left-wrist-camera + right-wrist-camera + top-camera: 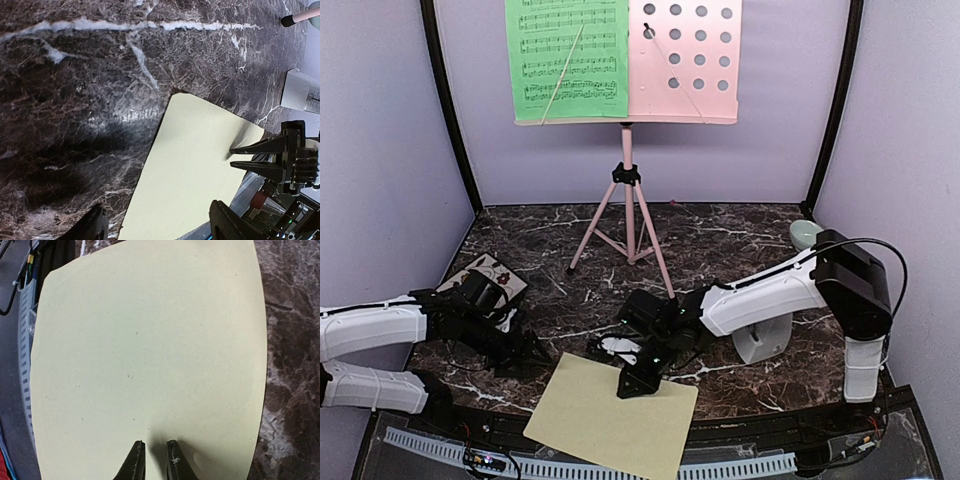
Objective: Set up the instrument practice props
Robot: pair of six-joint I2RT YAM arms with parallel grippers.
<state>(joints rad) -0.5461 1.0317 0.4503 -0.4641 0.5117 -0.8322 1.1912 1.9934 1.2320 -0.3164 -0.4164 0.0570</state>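
The pink music stand (628, 180) stands at the back with the green music sheet (568, 60) on the left half of its desk. The pale yellow music sheet (610, 415) (150, 340) (190, 165) lies flat at the table's near edge. My right gripper (638, 385) (154, 445) (231, 157) points down at the sheet's far edge, fingertips resting on the paper, jaws only a narrow gap apart with paper showing between them. My left gripper (535, 350) (157, 215) hangs open and empty by the sheet's left corner. The light-grey metronome (760, 340) (300, 92) sits behind the right arm.
A floral tile (485, 275) lies at the left beside the left arm. A small pale green bowl (805, 234) sits at the back right. The stand's tripod legs (620, 240) spread over the middle of the dark marble table (720, 240). The sheet overhangs the front rail (740, 465).
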